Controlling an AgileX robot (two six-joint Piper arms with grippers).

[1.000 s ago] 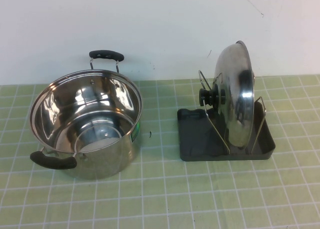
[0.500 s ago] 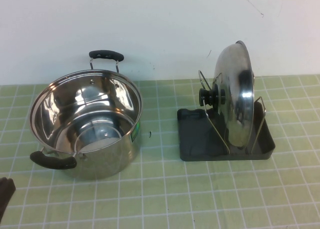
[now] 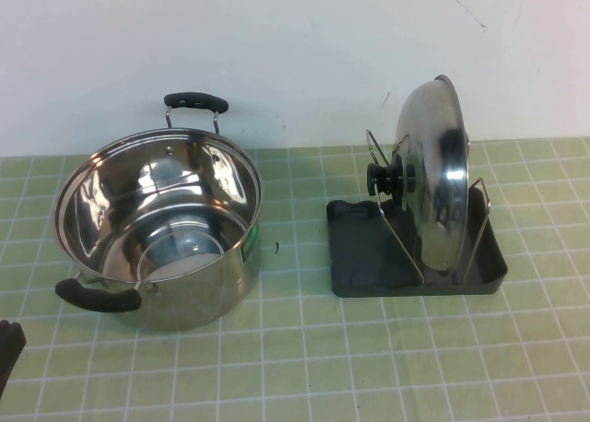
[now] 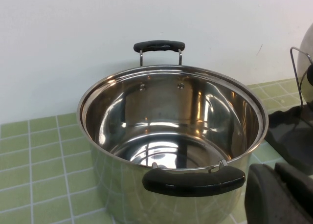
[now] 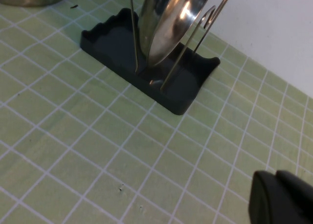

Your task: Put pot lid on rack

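The pot lid [image 3: 433,182], shiny steel with a black knob [image 3: 385,180], stands upright on edge between the two wire loops of the dark grey rack [image 3: 364,247] at the right of the table. The right wrist view shows the lid's lower part [image 5: 171,23] resting in the rack [image 5: 117,38]. My left gripper [image 3: 7,348] shows only as a dark tip at the lower left corner, in front of the pot; in the left wrist view it [image 4: 275,169] is shut and empty. My right gripper [image 5: 275,175] is shut and empty, over bare mat well clear of the rack.
An open steel pot [image 3: 157,228] with two black handles stands at the left, close in front of the left gripper [image 4: 171,116]. A white wall runs along the back. Green tiled mat [image 3: 323,367] covers the table.
The left gripper's tip came into the lower left corner of the high view half a second ago and has since barely moved. Lid, rack and pot have not moved.
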